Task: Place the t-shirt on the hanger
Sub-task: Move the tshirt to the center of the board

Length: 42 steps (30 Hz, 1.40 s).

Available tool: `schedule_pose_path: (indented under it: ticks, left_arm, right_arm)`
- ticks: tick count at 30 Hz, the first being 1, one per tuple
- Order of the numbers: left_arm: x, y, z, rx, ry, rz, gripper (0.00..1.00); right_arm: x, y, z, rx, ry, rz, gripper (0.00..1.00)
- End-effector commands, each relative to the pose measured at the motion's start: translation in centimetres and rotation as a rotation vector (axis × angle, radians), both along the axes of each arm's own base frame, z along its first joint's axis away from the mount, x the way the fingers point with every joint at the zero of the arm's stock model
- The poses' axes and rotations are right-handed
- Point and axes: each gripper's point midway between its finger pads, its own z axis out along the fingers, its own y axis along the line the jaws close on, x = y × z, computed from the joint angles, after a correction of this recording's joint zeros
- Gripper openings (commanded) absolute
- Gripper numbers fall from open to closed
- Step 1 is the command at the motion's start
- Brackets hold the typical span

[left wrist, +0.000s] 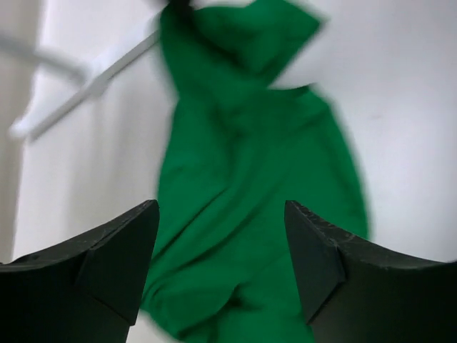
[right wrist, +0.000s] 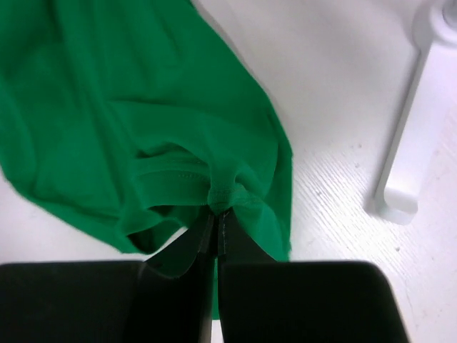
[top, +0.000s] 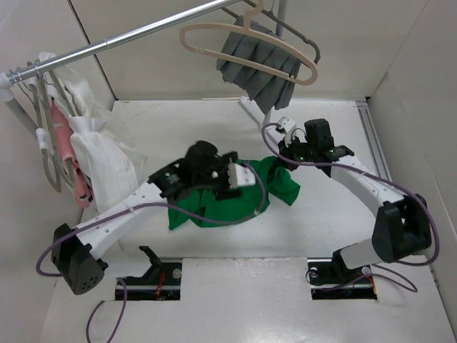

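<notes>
The bright green t-shirt (top: 280,184) lies crumpled on the white table between the two arms. The cream hanger (top: 214,48) hangs from the rail at the back, above and apart from the shirt. My left gripper (top: 227,187) hovers over the shirt's middle; in the left wrist view the gripper (left wrist: 221,243) is open with the shirt (left wrist: 243,179) below, untouched. My right gripper (top: 285,161) is at the shirt's right end; in the right wrist view the gripper (right wrist: 218,218) is shut on a bunched seam of the shirt (right wrist: 143,107).
A metal rail (top: 143,32) crosses the back, its white foot (right wrist: 407,143) beside the right gripper. A grey pleated cloth (top: 260,68) hangs on a grey hanger behind the cream one. White and pink garments (top: 100,150) hang at the left. Walls enclose the table.
</notes>
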Motion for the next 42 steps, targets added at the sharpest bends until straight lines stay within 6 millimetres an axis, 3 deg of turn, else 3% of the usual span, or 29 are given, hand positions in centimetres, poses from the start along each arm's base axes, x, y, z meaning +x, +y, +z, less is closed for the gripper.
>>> schedule_pose_path:
  ticks: [1,7,10,12,14,16,18,21,22,24,25,26,27,28,29,31,32,33,35,36,37,38,40,42]
  left_arm:
    - [-8.7,-1.7,-7.7,0.236,0.212,-0.282,0.67]
    - [-7.1,-2.4,-13.9,0.34,0.153,-0.282,0.72]
    - [-6.4,-3.5,-15.7,0.368,0.182,-0.298,0.72]
    - [-5.5,-3.1,-16.9,0.431,0.155,-0.298,0.72]
    - [-6.3,-2.7,-18.9,0.487,0.193,-0.335,0.7]
    - [-6.4,-2.7,-19.0,0.486,0.233,-0.343,0.66]
    - [-6.1,-2.7,-19.1,0.483,0.247,-0.338,0.45]
    - [-5.8,-2.8,-18.4,0.449,0.265,-0.286,0.0]
    - [-4.6,-2.5,-17.5,0.398,0.29,-0.238,0.0]
    - [-4.3,-1.8,-14.5,0.261,0.372,-0.202,0.0]
    - [-1.3,0.6,-12.8,0.181,0.388,-0.088,0.0]
    - [-0.2,2.1,-11.4,0.127,0.385,-0.052,0.0]
    - [1.5,5.5,-9.0,0.055,0.333,-0.021,0.0]
    - [0.3,5.3,-8.0,0.028,0.346,-0.049,0.0]
    - [2.2,8.8,-7.4,0.044,0.252,-0.031,0.0]
    - [1.0,11.3,-7.3,0.112,0.223,-0.048,0.0]
    - [0.5,12.4,-8.2,0.168,0.23,-0.056,0.0]
    - [-0.5,12.6,-9.0,0.188,0.242,-0.084,0.0]
    - [-0.9,12.3,-9.5,0.153,0.274,-0.062,0.34]
    - [-1.3,12.1,-10.0,0.133,0.295,-0.059,0.48]
    - [-1.1,11.7,-9.8,0.108,0.287,-0.053,0.56]
    - [0.1,10.9,-8.7,0.058,0.257,-0.007,0.64]
    - [0.7,9.2,-7.8,0.035,0.229,0.008,0.67]
    - [0.9,7.7,-7.0,0.031,0.216,0.018,0.67]
  right_arm:
    - [3.8,-0.1,2.6,0.047,-0.053,-0.088,0.0]
    - [5.2,0.3,1.5,0.041,-0.036,-0.088,0.0]
    - [4.7,0.4,0.4,0.026,-0.015,-0.089,0.0]
    - [4.6,0.0,0.2,0.009,-0.025,-0.098,0.0]
    - [4.2,-0.2,0.1,-0.003,-0.029,-0.088,0.0]
    - [3.9,-0.9,-0.4,-0.022,-0.016,-0.099,0.0]
    - [4.1,-1.5,-0.6,-0.036,-0.014,-0.111,0.0]
    - [4.2,-2.4,-0.9,-0.049,-0.008,-0.123,0.0]
    - [3.8,-2.6,-1.3,-0.065,0.007,-0.114,0.0]
    - [3.7,-4.0,-1.4,-0.088,0.01,-0.126,0.0]
    - [3.4,-4.6,-1.6,-0.099,0.019,-0.13,0.0]
    - [3.2,-5.6,-2.1,-0.114,0.04,-0.145,0.0]
    - [2.1,-6.2,-3.2,-0.135,0.07,-0.129,0.0]
    - [2.1,-6.7,-3.5,-0.147,0.067,-0.125,0.0]
    - [1.0,-6.6,-4.2,-0.155,0.102,-0.098,0.0]
    - [0.1,-6.6,-4.9,-0.173,0.115,-0.047,0.0]
    - [-0.5,-5.8,-4.8,-0.155,0.12,-0.002,0.0]
    - [-1.3,-4.0,-4.8,-0.147,0.119,0.054,0.0]
    - [-2.5,-1.5,-4.3,-0.139,0.097,0.134,0.0]
    - [-2.6,0.2,-3.0,-0.111,0.063,0.165,0.0]
    - [-3.7,3.1,-2.2,-0.09,0.047,0.244,0.0]
    - [-4.3,4.5,-1.8,-0.077,0.041,0.289,0.0]
    - [-5.2,6.7,-1.0,-0.045,0.041,0.345,0.0]
    - [-4.9,7.4,-0.3,-0.029,0.032,0.342,0.0]
